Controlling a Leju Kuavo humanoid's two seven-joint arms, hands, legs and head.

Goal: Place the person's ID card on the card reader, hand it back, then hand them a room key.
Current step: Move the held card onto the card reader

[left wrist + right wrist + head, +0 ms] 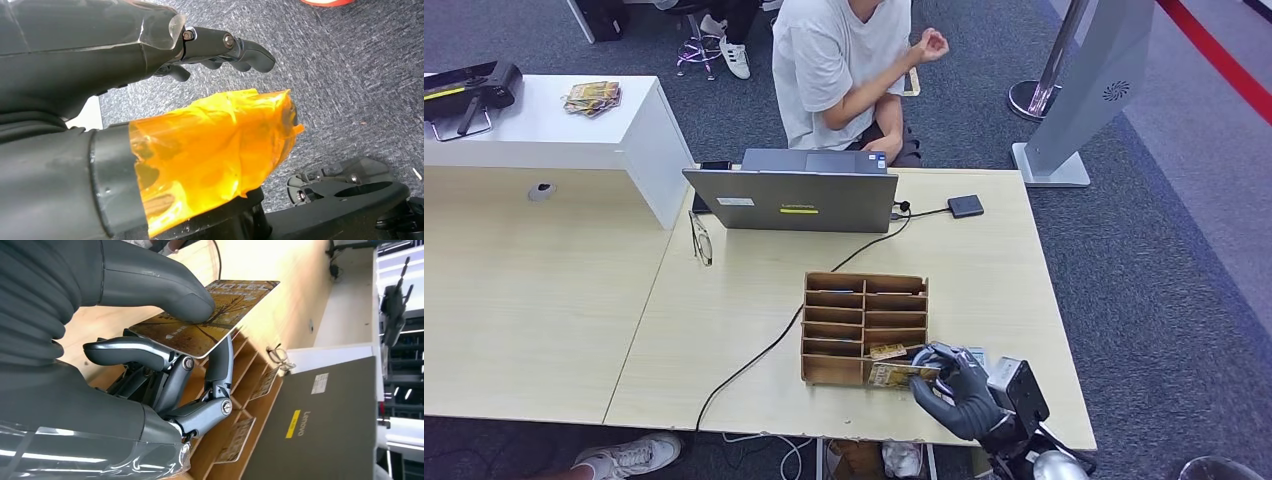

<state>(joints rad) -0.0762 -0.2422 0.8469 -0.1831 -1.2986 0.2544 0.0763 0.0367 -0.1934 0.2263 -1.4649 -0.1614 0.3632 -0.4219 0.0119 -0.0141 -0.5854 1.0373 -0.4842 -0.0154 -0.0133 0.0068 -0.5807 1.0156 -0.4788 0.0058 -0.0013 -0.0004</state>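
Observation:
My right hand point(959, 390) point(150, 355) pinches a yellow hotel room key card point(902, 375) point(210, 315) between thumb and fingers, just beside the near right corner of the wooden card rack point(864, 325) point(250, 385). More key cards point(239, 440) stand in the rack's slots. The black card reader point(965, 206) lies at the table's far edge, wired to the grey laptop point(792, 198) point(320, 425). A person in a white shirt point(839, 70) sits behind the laptop with one hand raised. My left hand point(220, 50) hangs over dark carpet, its fingers spread and holding nothing; orange tape point(215, 150) wraps its thumb.
Glasses point(700, 240) point(279, 355) lie left of the laptop. A black cable point(764, 350) runs across the wooden table point(984, 290) to its near edge. A white cabinet point(554, 125) with a card stack point(592, 96) stands far left. A grey stand point(1084, 90) rises beyond the table's far right corner.

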